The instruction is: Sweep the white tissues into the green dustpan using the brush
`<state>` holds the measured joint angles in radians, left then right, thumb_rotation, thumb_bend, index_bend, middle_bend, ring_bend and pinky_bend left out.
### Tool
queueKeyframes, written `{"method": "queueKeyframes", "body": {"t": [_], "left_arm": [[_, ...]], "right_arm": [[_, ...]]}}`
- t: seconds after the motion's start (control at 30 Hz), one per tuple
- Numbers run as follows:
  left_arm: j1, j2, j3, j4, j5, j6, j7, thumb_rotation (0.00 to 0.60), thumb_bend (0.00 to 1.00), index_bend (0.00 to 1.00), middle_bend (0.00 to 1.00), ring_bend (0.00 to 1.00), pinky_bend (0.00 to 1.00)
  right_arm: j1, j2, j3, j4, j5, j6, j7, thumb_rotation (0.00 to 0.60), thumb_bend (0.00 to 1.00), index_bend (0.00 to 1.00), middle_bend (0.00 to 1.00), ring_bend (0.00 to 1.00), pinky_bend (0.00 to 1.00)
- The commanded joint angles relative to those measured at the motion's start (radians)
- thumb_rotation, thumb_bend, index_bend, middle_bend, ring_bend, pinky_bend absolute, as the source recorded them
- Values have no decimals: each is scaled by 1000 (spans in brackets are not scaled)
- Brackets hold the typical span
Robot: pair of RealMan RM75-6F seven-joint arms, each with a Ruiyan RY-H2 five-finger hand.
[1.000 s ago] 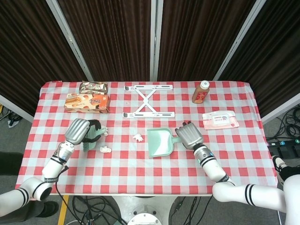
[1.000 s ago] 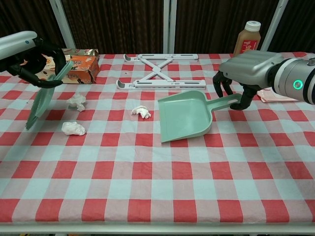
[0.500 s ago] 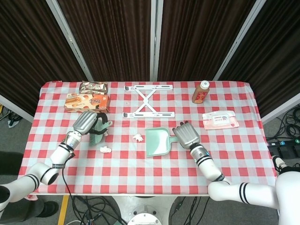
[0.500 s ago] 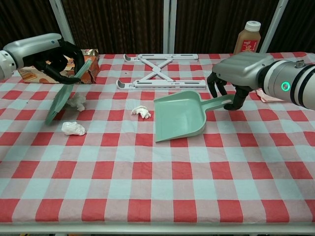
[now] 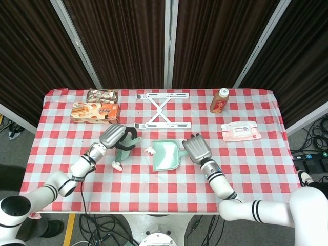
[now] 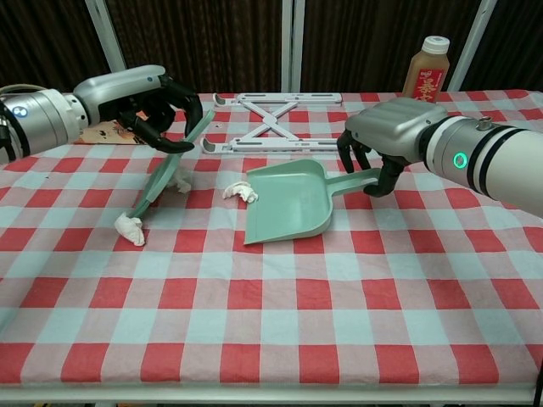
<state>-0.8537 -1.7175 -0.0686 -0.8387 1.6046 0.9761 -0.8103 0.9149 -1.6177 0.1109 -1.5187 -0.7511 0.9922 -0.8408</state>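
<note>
My left hand (image 6: 151, 100) grips the green brush (image 6: 164, 176), which slants down to the left. Its lower end meets a white tissue (image 6: 130, 228) on the checked cloth. A second tissue (image 6: 180, 181) lies just behind the brush. A third tissue (image 6: 240, 192) sits at the left lip of the green dustpan (image 6: 287, 203). My right hand (image 6: 383, 136) holds the dustpan's handle, and the pan's mouth faces left and toward me. From the head view, the left hand (image 5: 114, 136), brush (image 5: 123, 151), dustpan (image 5: 165, 157) and right hand (image 5: 195, 148) line up across the table's middle.
Snack boxes (image 5: 95, 111) stand at the back left with a wrapped pack (image 5: 102, 95) behind them. A white folding stand (image 5: 162, 110) lies at the back centre. A brown bottle (image 5: 219, 100) and a wipes pack (image 5: 241, 131) are at the back right.
My left hand has carried the brush rightward, its end now at the front tissue. My right hand has slid the dustpan left, up to the middle tissue.
</note>
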Motion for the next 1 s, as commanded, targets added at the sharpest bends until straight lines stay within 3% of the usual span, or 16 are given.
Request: {"method": "queueKeyframes", "body": {"t": [0.03, 0.47, 0.77, 1.0], "left_arm": [[-19, -9, 3, -20, 9, 12, -24, 600, 418, 566, 570, 768, 885], [-56, 21, -6, -152, 22, 68, -68, 600, 418, 566, 570, 765, 883], [52, 140, -11, -251, -82, 108, 58, 600, 421, 566, 569, 765, 883], [143, 173, 9, -351, -157, 116, 189, 600, 435, 566, 569, 765, 883]], "right_arm": [[-1, -17, -2, 17, -6, 1, 12, 600, 398, 620, 599, 296, 349], [-19, -26, -5, 53, -43, 1, 70, 600, 398, 626, 604, 299, 346], [-26, 6, -20, 59, -91, -22, 97, 600, 398, 629, 605, 299, 345], [-24, 8, -29, 71, -124, -38, 106, 600, 398, 630, 605, 299, 344]]}}
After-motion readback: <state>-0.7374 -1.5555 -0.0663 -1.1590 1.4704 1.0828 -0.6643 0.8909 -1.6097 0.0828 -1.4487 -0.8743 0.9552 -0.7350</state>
